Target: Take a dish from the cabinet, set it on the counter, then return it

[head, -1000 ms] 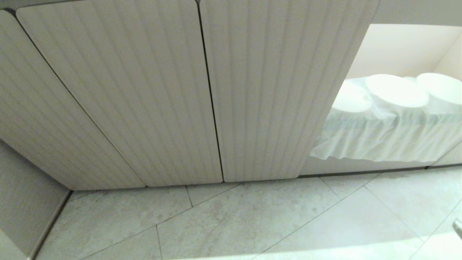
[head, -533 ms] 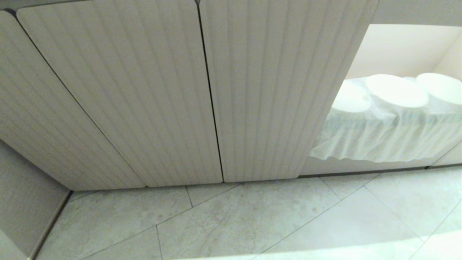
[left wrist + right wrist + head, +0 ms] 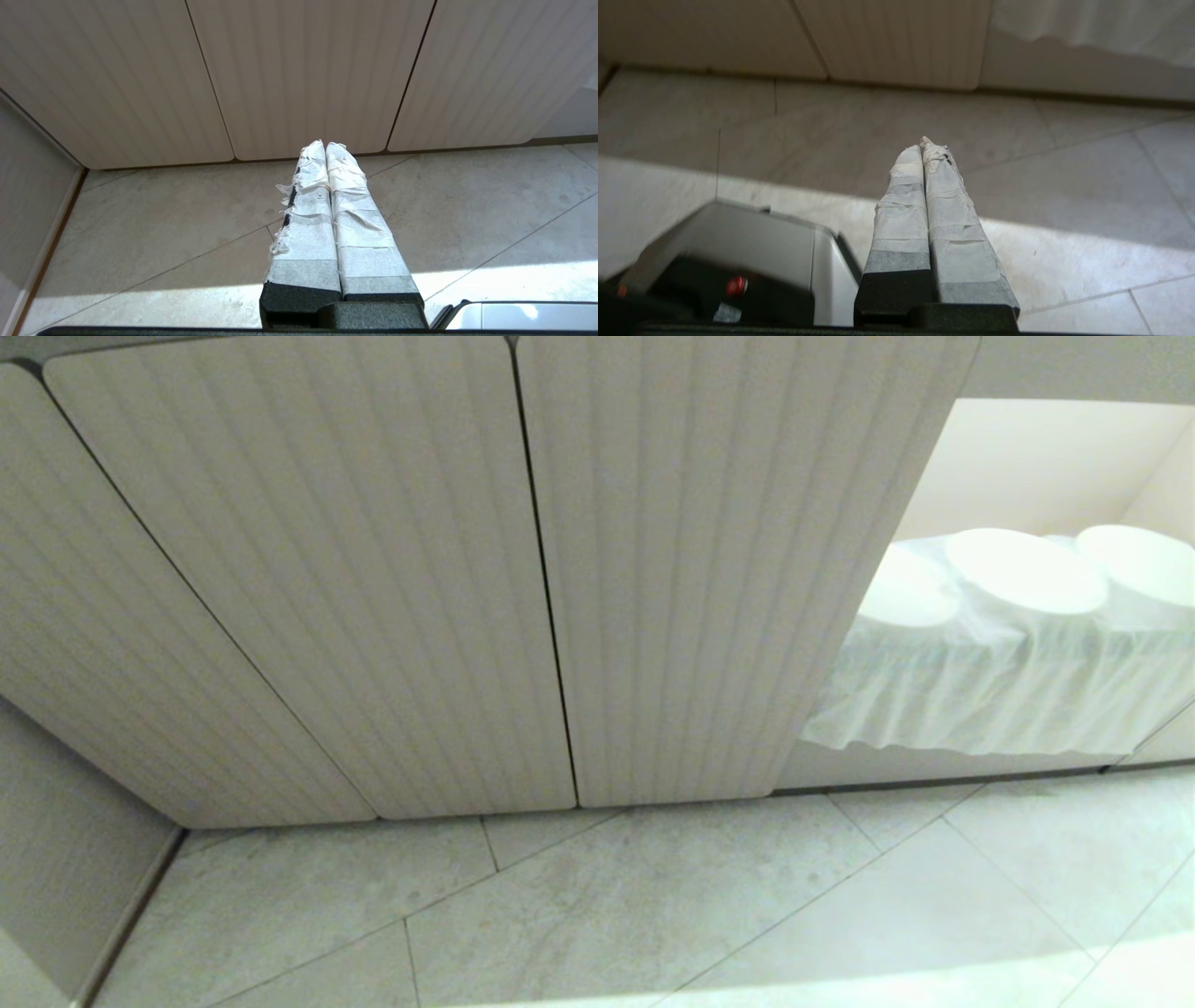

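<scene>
The fluted beige cabinet [image 3: 523, 569] fills the upper left and centre of the head view, its round-cornered doors shut edge to edge and separated by thin dark seams; the same doors run across the top of the left wrist view [image 3: 303, 70]. Below them the pale tiled floor [image 3: 653, 915] takes up the lower part of the frame, crossed by slanting grout lines, with a bright band of sunlight along the bottom edge. At the upper right of the head view one compartment stands open, and its shelf [image 3: 943, 763] is draped with a thin white cloth [image 3: 980, 700] that hangs down over the front edge in soft folds. On that cloth sit three white round dishes [image 3: 1025, 569], close together and overlapping in the picture; which of them is the task's dish I cannot tell, though it is plainly somewhere on this shelf and not in any claw. Neither arm shows in the head view. In the left wrist view the left claw [image 3: 325, 145] hangs low over the floor near the foot of the doors, its tape-wrapped fingers pressed together and empty. In the right wrist view the right claw [image 3: 921, 144] is likewise closed tight on nothing above the tiles, with part of the robot's grey base [image 3: 738, 247] at the lower left
</scene>
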{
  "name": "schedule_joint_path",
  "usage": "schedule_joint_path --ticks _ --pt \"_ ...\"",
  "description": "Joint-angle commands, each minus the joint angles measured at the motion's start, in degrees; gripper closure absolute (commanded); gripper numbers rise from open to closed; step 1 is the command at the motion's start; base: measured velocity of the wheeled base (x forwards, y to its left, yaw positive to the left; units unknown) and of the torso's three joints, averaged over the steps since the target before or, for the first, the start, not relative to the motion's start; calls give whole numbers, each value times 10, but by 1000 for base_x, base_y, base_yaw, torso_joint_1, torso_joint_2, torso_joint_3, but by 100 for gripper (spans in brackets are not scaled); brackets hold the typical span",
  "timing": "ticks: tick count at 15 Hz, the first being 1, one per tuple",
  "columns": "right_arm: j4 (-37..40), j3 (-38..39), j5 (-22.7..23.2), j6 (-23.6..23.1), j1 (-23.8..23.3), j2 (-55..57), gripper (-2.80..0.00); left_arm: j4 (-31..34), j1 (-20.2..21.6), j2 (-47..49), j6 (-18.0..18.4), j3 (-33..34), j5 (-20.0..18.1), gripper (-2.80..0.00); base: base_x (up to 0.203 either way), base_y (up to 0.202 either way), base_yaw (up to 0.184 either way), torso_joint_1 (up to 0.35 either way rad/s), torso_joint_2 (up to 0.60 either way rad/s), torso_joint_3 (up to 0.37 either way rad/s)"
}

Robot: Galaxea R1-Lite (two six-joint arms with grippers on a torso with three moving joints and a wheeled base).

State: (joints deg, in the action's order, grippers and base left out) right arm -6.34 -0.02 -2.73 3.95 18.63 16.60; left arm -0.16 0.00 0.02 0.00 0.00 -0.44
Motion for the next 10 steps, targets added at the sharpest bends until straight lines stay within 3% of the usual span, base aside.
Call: schedule_joint_path --ticks 1,5,10 --pt "32 0 5 -4 0 -7 0 0 0 0 0 0 0 0 0 0 0 0 0 0" --pt "59 0 5 -27 -112 0 0 0 0 0 0 0 0 0 0 0 0 0 0 0" --pt "62 0 -5 -34 -125 -3 0 0 0 0 0 0 0 0 0 0 0 0 0 0"
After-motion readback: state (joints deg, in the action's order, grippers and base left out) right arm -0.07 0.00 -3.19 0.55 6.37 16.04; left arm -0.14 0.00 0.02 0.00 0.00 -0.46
